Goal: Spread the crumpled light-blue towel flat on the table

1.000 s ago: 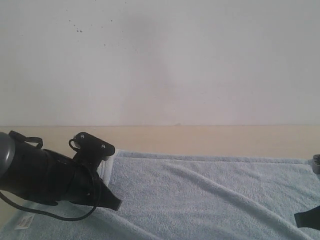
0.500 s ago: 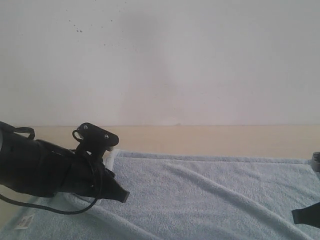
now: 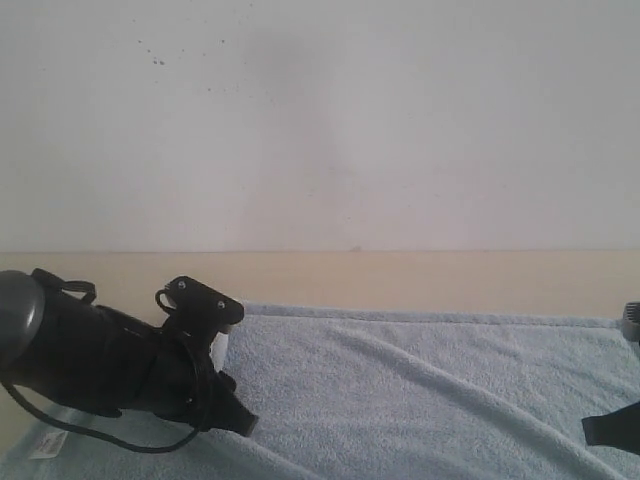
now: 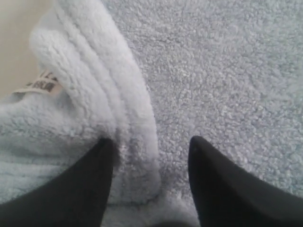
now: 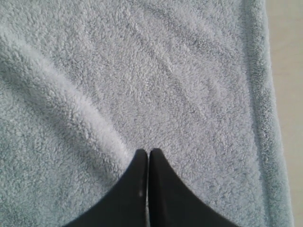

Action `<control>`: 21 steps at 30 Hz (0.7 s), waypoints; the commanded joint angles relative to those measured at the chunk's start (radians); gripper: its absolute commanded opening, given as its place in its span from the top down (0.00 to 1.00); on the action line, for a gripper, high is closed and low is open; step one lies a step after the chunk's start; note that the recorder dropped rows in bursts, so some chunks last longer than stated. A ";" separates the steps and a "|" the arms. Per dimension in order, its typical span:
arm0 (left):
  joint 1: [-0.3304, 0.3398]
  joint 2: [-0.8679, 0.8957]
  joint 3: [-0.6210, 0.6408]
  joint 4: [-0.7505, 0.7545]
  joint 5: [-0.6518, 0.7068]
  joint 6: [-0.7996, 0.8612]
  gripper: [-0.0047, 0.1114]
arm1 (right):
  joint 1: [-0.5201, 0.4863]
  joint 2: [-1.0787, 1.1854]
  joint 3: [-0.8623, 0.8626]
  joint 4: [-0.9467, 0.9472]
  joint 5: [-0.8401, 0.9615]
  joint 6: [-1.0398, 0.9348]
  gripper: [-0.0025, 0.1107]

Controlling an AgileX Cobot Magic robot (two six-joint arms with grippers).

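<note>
The light-blue towel (image 3: pixel 420 390) lies spread across the beige table (image 3: pixel 400 280), with long soft wrinkles running over it. My left gripper (image 3: pixel 240 420) hangs low over the towel's left edge. In the left wrist view that gripper (image 4: pixel 151 142) is open, its fingers on either side of a raised fold (image 4: pixel 109 85) near the white tag (image 4: pixel 40 85). At the right edge of the exterior view, my right gripper (image 3: pixel 605 432) is only partly visible. The right wrist view shows it (image 5: pixel 148 151) shut, its tips over flat towel (image 5: pixel 165 71), with nothing seen between them.
A white speckled wall (image 3: pixel 320 120) rises behind the table. A strip of bare table shows beyond the towel's far hem (image 3: pixel 420 316). The tag (image 3: pixel 48 445) lies at the near left corner. Bare table (image 5: pixel 289 71) shows beside the towel's hem in the right wrist view.
My left gripper has opened and let go of the towel fold, and the arm has shifted slightly right and down. The right gripper has barely moved.
</note>
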 commanded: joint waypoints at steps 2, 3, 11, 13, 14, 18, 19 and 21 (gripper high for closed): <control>-0.009 0.032 -0.042 0.010 -0.030 -0.001 0.77 | -0.001 -0.010 0.001 0.004 -0.007 0.002 0.98; -0.009 0.032 -0.047 0.010 -0.045 -0.001 0.82 | -0.001 -0.010 0.001 0.004 -0.007 0.002 0.98; -0.009 0.027 -0.059 0.004 -0.292 0.077 0.92 | -0.001 -0.010 0.001 0.018 -0.011 0.002 0.98; -0.009 0.009 -0.059 -0.001 -0.288 0.081 0.92 | -0.001 -0.010 0.001 0.023 -0.011 0.002 0.98; -0.009 -0.002 -0.059 0.003 -0.280 0.089 0.92 | -0.001 -0.010 0.001 0.023 -0.011 0.002 0.98; -0.009 -0.041 -0.061 0.062 -0.248 0.092 0.92 | -0.001 -0.010 0.001 0.023 -0.013 0.002 0.98; -0.009 -0.046 -0.070 0.065 -0.248 0.092 0.92 | -0.001 -0.010 0.001 0.025 -0.015 0.002 0.98; -0.002 -0.047 -0.091 0.065 -0.250 0.092 0.92 | -0.001 -0.010 0.001 0.028 -0.015 0.002 0.98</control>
